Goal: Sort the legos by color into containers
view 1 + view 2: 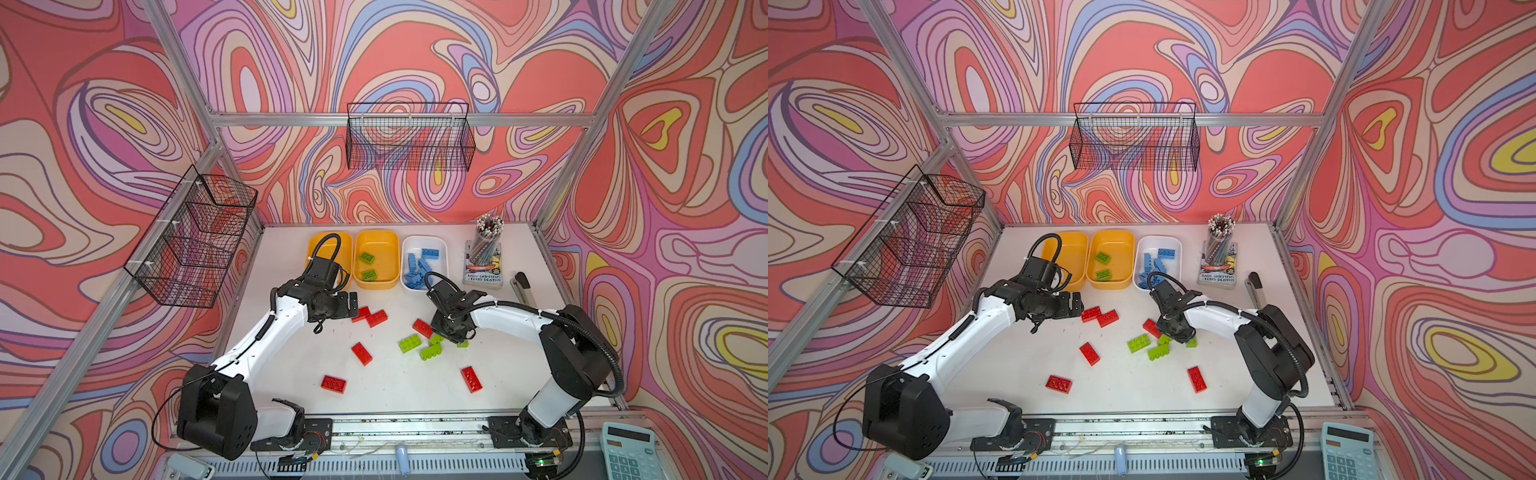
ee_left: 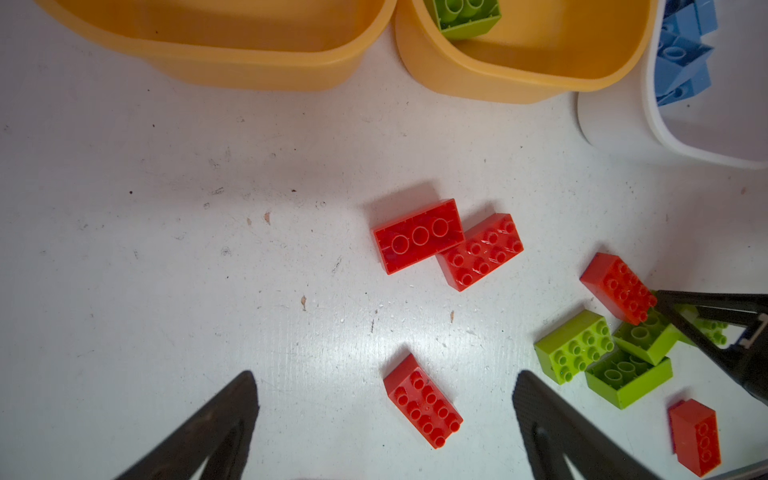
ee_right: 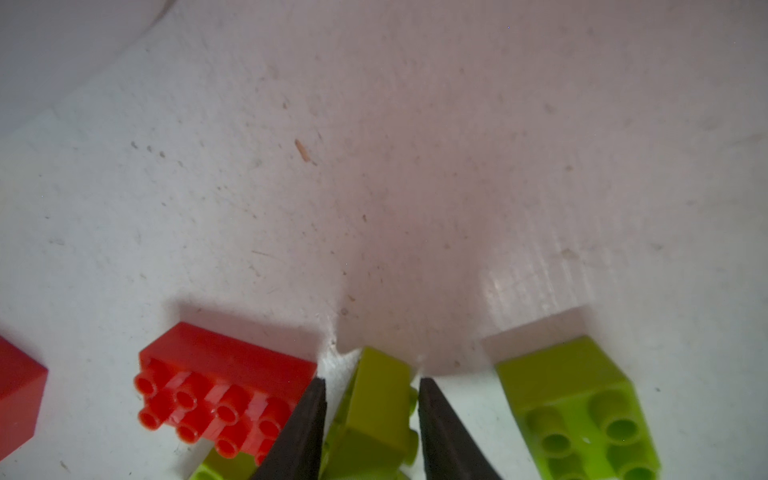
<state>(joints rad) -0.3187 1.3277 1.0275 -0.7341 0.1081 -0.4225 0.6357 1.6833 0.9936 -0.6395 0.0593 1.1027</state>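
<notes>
Six red legos (image 1: pixel 333 384) are left loose on the lower-centre tabletop (image 1: pixel 395 395). A green lego (image 3: pixel 382 399) is clamped by the right end effector (image 3: pixel 372 380); the left end effector (image 2: pixel 384 376) is spread wide. Higher up, two green legos (image 1: pixel 367 257) and the blue legos (image 1: pixel 419 266) are already binned; one yellow container (image 1: pixel 318 243) appears empty.

Three tubs (image 1: pixel 376 286) side by side, a book (image 1: pixel 484 276) bearing a pencil cup (image 1: pixel 482 249), and a stapler (image 1: pixel 521 284) block the worktop's (image 1: pixel 399 390) far edge. Red legos (image 1: pixel 361 353) dot the middle, two of them touching. Right of the middle, green legos (image 1: pixel 409 344) and a red lego (image 3: pixel 224 365) crowd the right pincer (image 3: pixel 372 380), clamped on a green lego (image 3: pixel 378 415).
</notes>
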